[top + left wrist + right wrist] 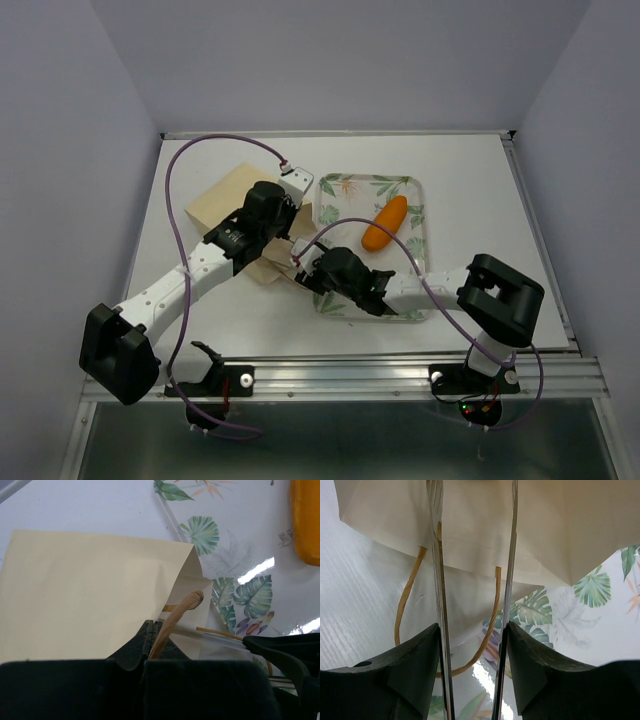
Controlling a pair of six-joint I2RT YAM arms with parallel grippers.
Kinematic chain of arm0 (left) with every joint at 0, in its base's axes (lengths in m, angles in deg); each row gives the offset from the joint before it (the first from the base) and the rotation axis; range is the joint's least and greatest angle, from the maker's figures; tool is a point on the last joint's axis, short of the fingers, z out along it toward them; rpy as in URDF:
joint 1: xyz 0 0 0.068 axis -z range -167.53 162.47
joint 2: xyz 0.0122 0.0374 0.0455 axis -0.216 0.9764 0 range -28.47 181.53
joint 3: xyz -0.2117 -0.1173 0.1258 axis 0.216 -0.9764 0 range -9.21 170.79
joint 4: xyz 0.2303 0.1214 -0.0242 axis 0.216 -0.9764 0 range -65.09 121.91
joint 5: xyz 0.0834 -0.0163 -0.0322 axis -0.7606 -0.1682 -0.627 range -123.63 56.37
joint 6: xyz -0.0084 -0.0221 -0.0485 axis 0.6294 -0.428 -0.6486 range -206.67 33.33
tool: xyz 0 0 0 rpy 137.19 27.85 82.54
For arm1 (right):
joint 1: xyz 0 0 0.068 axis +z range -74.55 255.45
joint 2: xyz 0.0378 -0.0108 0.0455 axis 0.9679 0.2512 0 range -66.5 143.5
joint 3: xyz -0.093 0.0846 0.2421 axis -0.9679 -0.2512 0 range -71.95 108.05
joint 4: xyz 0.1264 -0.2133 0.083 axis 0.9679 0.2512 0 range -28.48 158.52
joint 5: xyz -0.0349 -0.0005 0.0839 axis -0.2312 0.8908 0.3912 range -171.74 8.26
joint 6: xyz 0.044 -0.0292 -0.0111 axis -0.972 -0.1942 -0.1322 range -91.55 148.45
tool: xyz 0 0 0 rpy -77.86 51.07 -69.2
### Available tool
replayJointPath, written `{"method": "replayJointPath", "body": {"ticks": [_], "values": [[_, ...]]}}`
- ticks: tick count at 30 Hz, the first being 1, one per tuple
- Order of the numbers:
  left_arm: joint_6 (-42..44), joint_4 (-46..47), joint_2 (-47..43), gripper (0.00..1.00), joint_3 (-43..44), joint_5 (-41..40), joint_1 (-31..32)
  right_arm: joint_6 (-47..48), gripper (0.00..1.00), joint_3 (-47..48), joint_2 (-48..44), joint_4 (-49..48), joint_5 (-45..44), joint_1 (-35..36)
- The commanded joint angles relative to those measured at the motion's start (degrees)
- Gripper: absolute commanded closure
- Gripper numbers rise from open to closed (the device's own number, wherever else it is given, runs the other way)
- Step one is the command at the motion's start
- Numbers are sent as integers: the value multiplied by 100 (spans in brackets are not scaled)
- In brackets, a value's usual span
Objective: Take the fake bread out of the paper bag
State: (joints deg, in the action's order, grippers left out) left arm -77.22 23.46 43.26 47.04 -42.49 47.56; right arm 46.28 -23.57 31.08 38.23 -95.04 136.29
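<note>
— Between the left claw's [151, 632] fingers, what's caught?
— One thin brown loop handle [180, 610] of the boxy tan kraft paper bag [85, 595]. That claw is pressed together on it, and the bag's flat side spreads away ahead of it.
— And the right claw [474, 495]?
— Its two thin fingers [436, 580] stand apart, with nothing pinched between them. They reach forward over the bag's pale paper lip; I cannot tell whether the tips are inside the mouth. Under those fingers lies another brown loop handle [402, 605].
— Where's the bread?
— A long glossy orange toy loaf [385, 223] lies on the white leaf-patterned tray [340, 188], out of the bag. It is behind the right claw and off to its side, not touching it. From the left claw it sits ahead, past the bag's corner.
— The bag itself?
— It lies on the white table [470, 180], its open end at the tray's edge, where both claws meet. Its inside doesn't show.
</note>
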Motion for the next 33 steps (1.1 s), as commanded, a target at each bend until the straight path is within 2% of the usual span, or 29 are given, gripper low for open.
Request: {"method": "replayJointPath", "body": {"ticks": [1,10,22,26,31,33], "values": [[-110,168,-123,100,176,-28,33,-612,40,-22,-275,-510,90,51],[-172,291,-431,100,18,201,33,-992,40,163,-3,-633,679,51],[-189,273,-387,100,0,499,33,-869,38,673,674,-941,-40,51],[-189,274,-352,100,9,535,42,-737,37,743,779,-1037,-24,51],[-163,282,-343,100,18,544,42,-614,46,919,921,-906,-129,51],[-154,282,-343,100,18,544,42,-561,59,910,938,-897,-112,51]]}}
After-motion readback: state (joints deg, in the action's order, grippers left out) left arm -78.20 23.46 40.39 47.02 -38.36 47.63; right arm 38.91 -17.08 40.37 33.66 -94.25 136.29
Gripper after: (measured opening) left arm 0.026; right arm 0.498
